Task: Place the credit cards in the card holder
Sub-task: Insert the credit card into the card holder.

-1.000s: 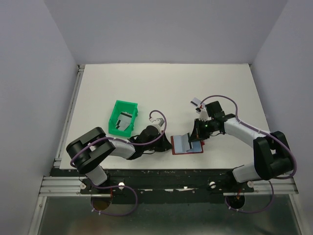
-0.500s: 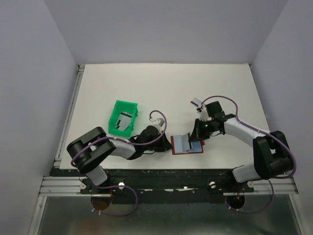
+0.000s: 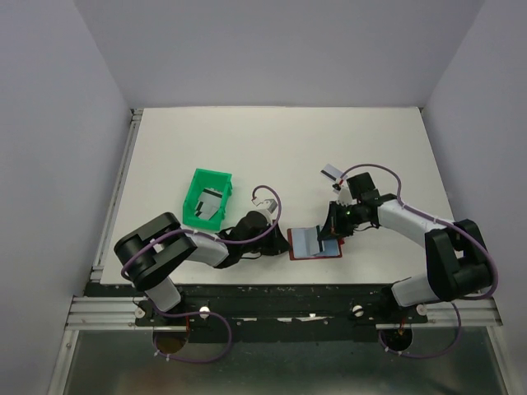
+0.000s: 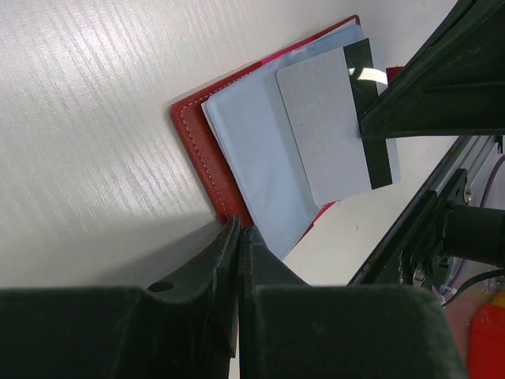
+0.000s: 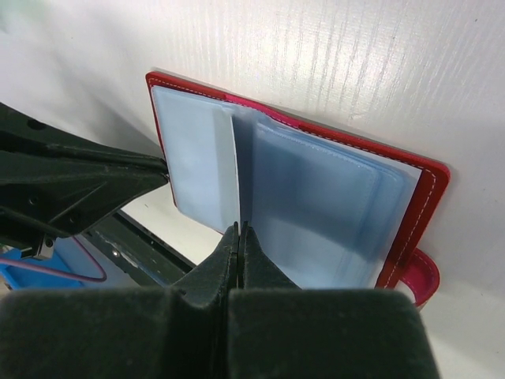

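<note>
Credit cards (image 3: 211,203), thin silvery-grey rectangles, lie in one green plastic tray (image 3: 195,186) well left of the left gripper (image 4: 237,230); they are too small to count. That gripper's jaws are nearly closed, pinching the edge of the single dark red folding card holder (image 4: 201,158). It lies open, pale blue sleeves up, between the two sets of jaws. One more card (image 4: 331,134), dark-striped, is clamped in the fully closed right gripper (image 5: 239,230), over the sleeves.
</note>
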Motion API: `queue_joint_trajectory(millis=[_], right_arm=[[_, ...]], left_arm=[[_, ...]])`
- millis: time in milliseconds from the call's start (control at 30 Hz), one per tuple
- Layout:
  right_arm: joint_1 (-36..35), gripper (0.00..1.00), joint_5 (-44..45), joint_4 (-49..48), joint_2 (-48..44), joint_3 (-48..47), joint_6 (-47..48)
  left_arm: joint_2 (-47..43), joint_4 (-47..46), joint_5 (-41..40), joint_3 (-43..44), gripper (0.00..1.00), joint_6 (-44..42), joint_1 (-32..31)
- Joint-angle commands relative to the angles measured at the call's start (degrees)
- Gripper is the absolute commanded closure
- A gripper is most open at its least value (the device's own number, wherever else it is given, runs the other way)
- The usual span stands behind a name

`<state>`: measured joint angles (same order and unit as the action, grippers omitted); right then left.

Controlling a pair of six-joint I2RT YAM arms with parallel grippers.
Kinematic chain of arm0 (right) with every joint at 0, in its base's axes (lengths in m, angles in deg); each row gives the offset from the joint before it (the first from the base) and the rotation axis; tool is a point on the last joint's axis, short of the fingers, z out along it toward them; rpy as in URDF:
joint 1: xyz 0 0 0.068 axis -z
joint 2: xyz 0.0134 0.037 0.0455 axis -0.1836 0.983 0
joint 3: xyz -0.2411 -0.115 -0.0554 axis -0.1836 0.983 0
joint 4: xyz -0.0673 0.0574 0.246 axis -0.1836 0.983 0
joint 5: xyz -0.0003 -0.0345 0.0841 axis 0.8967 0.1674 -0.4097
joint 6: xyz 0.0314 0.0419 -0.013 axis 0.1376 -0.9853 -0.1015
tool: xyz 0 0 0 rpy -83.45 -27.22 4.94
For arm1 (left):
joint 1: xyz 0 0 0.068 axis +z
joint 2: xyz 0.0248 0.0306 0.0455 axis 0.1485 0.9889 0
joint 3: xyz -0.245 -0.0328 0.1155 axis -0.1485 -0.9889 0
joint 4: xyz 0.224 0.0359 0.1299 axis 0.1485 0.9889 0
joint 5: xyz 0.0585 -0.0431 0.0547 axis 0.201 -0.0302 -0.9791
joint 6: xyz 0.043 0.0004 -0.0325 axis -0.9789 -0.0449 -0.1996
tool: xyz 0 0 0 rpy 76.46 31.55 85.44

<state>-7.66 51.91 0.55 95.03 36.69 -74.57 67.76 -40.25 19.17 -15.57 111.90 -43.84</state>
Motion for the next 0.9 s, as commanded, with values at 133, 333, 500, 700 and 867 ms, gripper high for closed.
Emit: queue_joint_trajectory(millis=[133,333,500,700,867], right_arm=[[0.2,0.99,-2.7,-3.7,2.2,2.0,-2.2],[0.2,0.99,-3.8,-5.2,2.2,2.7,-2.9],[0.2,0.99,-5.3,-6.6,2.8,3.3,-2.9],[0.2,0.99,-5.6,-7.1,2.9,3.6,-3.2],[0.4,0.99,-5.8,-7.6,3.2,3.8,-4.1]], left_arm=[[1.2,-1.1,1.3,0.9,0.85,0.1,0.3],[1.6,-1.1,1.5,1.1,0.85,0.1,0.3],[1.7,-1.4,1.6,1.1,0.85,0.2,0.3],[2.3,-1.9,1.8,0.9,0.85,0.5,0.3],[2.3,-2.0,1.9,0.9,0.85,0.5,0.3]])
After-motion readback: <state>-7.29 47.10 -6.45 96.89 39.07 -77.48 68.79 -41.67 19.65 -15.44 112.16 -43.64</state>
